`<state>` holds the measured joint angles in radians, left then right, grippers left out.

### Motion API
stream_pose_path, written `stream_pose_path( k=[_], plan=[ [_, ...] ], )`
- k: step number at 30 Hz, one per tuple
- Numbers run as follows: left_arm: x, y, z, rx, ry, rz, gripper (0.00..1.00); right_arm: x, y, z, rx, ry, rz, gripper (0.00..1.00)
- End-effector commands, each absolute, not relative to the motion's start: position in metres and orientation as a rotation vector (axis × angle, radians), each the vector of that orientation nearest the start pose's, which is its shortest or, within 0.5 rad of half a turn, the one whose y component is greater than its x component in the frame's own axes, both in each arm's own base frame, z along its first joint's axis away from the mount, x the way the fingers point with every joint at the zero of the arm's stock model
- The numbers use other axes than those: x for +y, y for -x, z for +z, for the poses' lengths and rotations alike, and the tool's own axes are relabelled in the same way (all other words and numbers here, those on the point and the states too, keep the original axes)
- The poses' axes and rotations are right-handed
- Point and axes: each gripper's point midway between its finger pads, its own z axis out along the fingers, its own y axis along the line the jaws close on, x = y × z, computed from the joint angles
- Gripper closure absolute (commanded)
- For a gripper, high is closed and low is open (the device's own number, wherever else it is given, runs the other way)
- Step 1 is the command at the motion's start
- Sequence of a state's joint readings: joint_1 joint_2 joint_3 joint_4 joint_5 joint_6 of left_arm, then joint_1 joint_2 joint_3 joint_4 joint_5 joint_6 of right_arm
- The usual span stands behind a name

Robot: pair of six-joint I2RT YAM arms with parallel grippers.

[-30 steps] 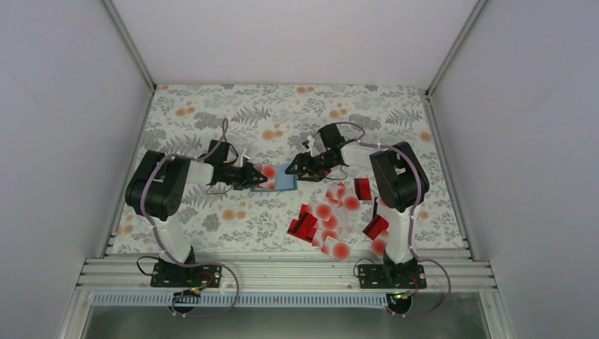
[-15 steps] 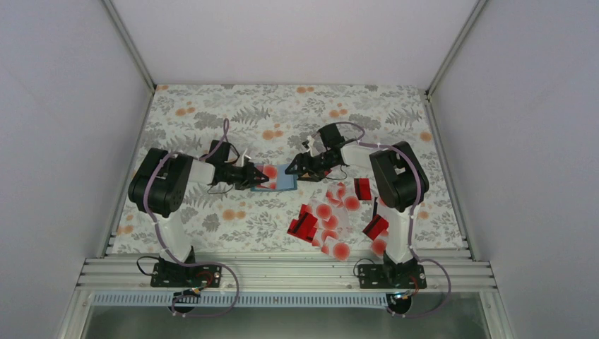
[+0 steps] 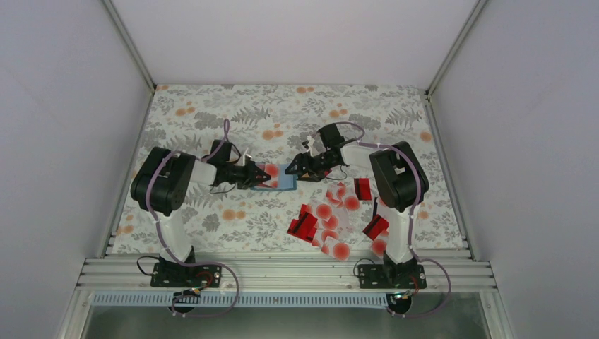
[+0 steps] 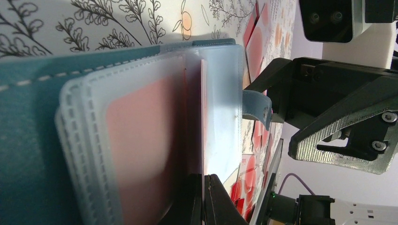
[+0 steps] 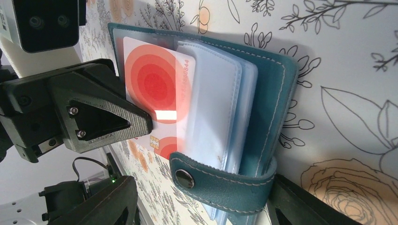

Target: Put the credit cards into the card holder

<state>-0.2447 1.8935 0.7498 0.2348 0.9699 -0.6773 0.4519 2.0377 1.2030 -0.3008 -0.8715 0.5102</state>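
Right wrist only: card holder (image 5: 278, 89) snap (image 5: 184, 178)

The teal-blue card holder (image 3: 282, 180) lies open near the middle of the bench. Its clear sleeves are fanned, and its snap strap (image 5: 220, 180) curls across one end. A pale card (image 5: 157, 89) with red rings sits partly inside a sleeve. The other credit cards (image 3: 332, 219), solid red and pale with a red dot, lie heaped toward the front right corner.

Top view high, behind, looking down; wrist views close, low, facing each other across card holder (image 5: 273, 104).
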Motion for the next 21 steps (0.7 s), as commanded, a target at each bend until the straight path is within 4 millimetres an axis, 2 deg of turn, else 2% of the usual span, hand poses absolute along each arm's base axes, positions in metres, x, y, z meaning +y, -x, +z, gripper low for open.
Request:
stream_pose_path(
  k=[1,21],
  plan=[
    [-0.23,-0.321,0.027,2.555,0.105,-1.582,0.98,0.309,-0.32,0.031,2.83,0.249,1.448,0.3],
    [-0.254,-0.312,0.025,2.594,0.089,-1.531,0.96,0.312,-0.318,0.035,2.815,0.256,1.462,0.31]
  ],
)
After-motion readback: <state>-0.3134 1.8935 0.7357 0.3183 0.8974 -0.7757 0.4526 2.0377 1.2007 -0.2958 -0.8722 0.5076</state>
